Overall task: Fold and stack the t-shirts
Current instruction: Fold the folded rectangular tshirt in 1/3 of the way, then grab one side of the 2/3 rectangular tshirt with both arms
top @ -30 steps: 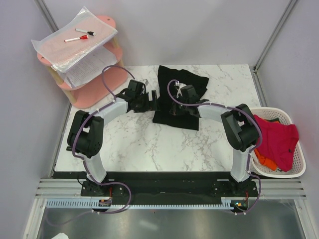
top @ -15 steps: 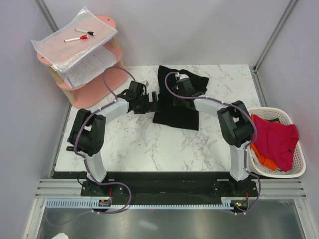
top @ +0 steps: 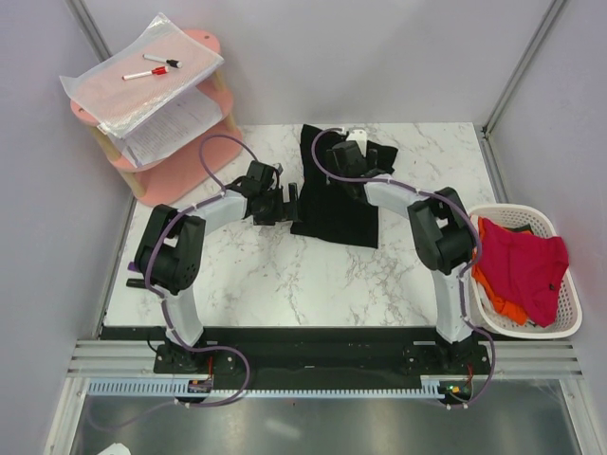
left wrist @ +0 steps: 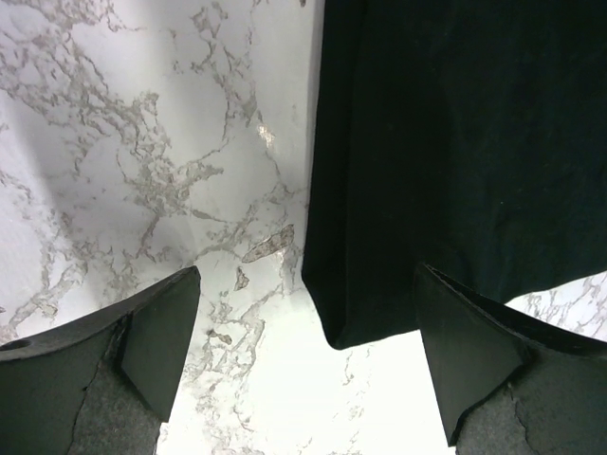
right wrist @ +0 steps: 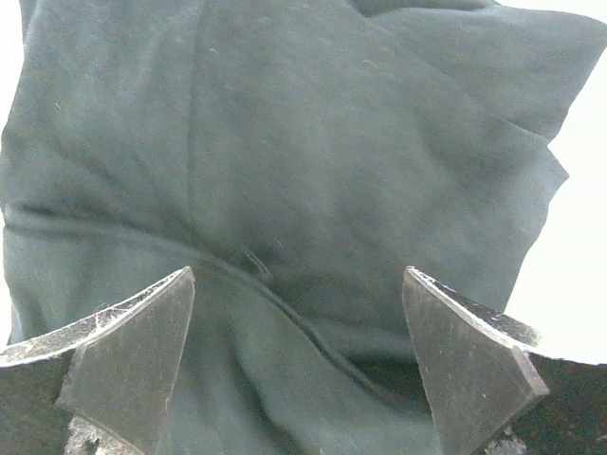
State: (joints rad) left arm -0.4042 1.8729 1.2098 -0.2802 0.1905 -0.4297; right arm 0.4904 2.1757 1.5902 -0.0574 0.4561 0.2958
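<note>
A black t-shirt (top: 346, 213) lies folded on the marble table toward the back middle. My right gripper (top: 349, 152) hangs over its far part, open; in the right wrist view the gripper (right wrist: 299, 365) has only wrinkled black cloth (right wrist: 285, 171) beneath it and nothing between the fingers (right wrist: 133, 360). My left gripper (top: 292, 201) is at the shirt's left edge, open. In the left wrist view the gripper (left wrist: 313, 351) straddles a near corner of the black shirt (left wrist: 436, 161) without touching it. A red t-shirt (top: 522, 265) and an orange one (top: 503, 308) lie in the basket.
A white slatted basket (top: 555, 327) stands off the table's right edge. A pink three-tier shelf (top: 175, 166) with papers and markers (top: 152, 68) stands at the back left. Bare marble (top: 285, 275) stretches in front of the shirt. Grey walls enclose the table.
My right gripper slid from the shirt's middle to its far part and opened. The left gripper shifted slightly and stayed open.
</note>
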